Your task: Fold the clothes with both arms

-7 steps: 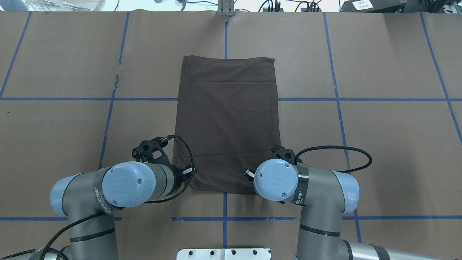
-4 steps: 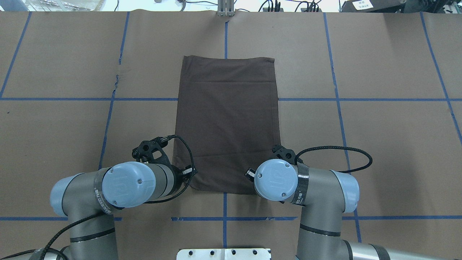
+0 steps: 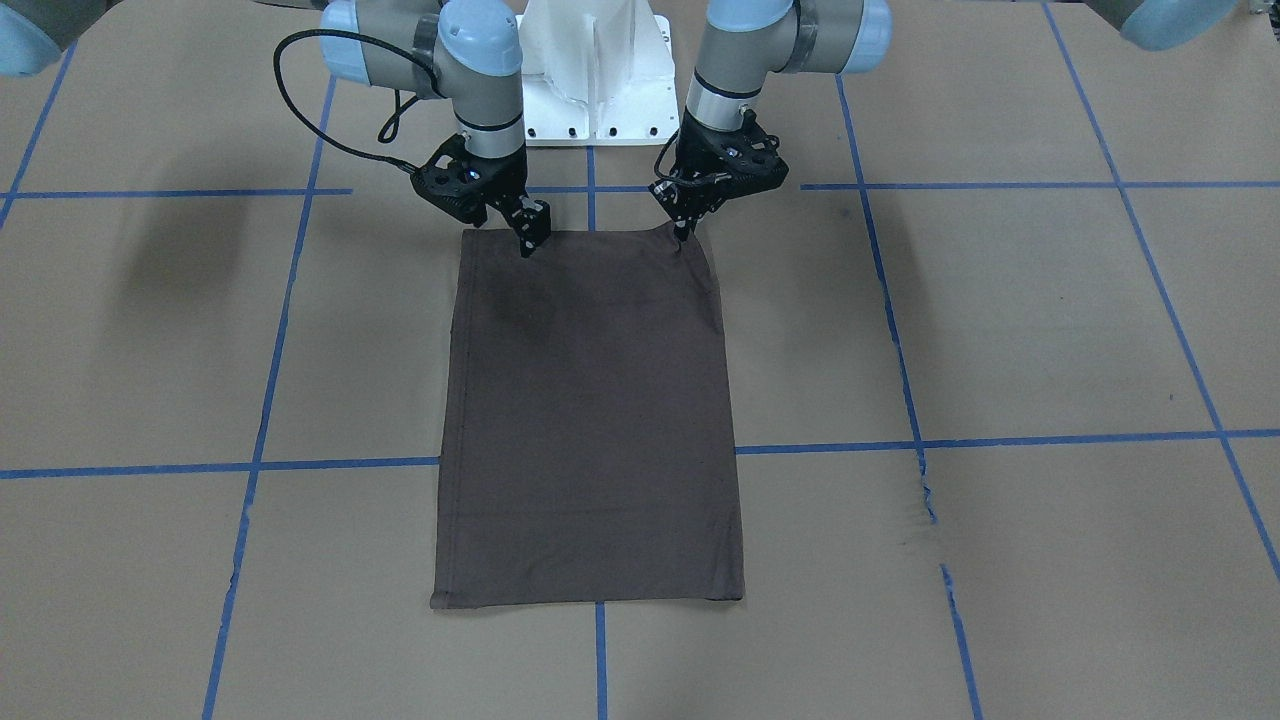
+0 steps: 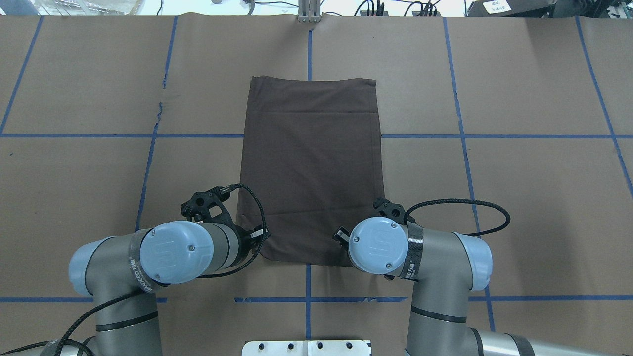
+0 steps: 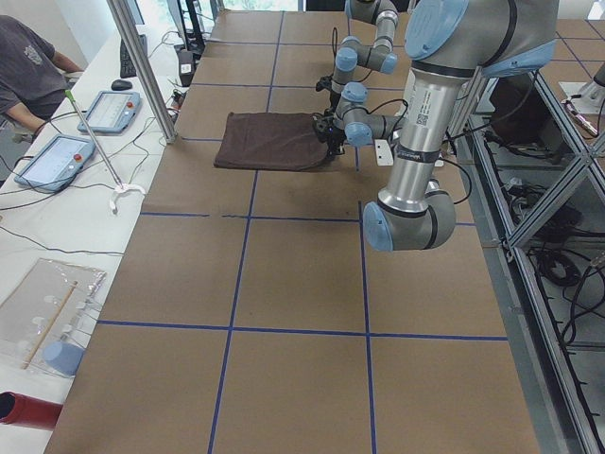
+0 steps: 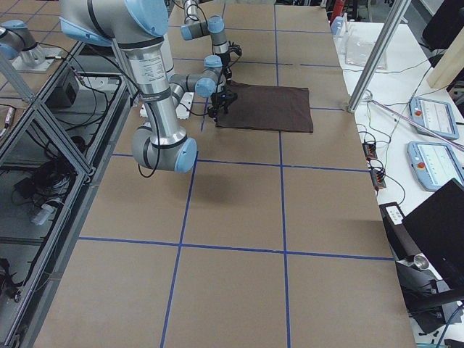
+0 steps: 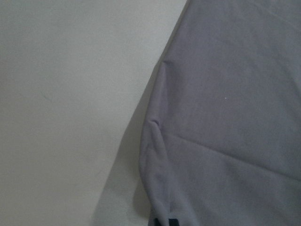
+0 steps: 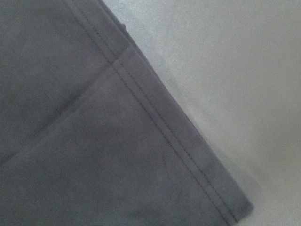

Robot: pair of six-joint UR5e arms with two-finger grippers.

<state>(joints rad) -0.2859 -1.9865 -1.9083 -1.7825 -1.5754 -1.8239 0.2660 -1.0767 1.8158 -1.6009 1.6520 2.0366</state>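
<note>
Left gripper (image 3: 686, 228): clenched on the T-shirt's (image 3: 590, 410) corner just under it; the cloth there is puckered and drawn up a little to the tips
Left wrist view: creases in the cloth run toward the dark fingertips (image 7: 173, 222) at the bottom edge, with bare table beside them
Right gripper (image 3: 527, 240): tips point down onto the T-shirt's edge, a little in from that side's corner; it is open and does not grip the cloth
Right wrist view: a flat corner with a double-stitched hem; no fingers show
T-shirt: folded to a long rectangle, flat on the table (image 3: 1000, 330); its short edge runs from one gripper to the other, and the rest stretches straight away from both, out past the blue tape line (image 3: 900, 447)
Arms: both bent low over the same end of the T-shirt, wrists side by side but apart
Cable (image 3: 300, 90): loops out from the right gripper's wrist, on the side away from the left gripper
White base (image 3: 600, 90): behind and between the two grippers
</note>
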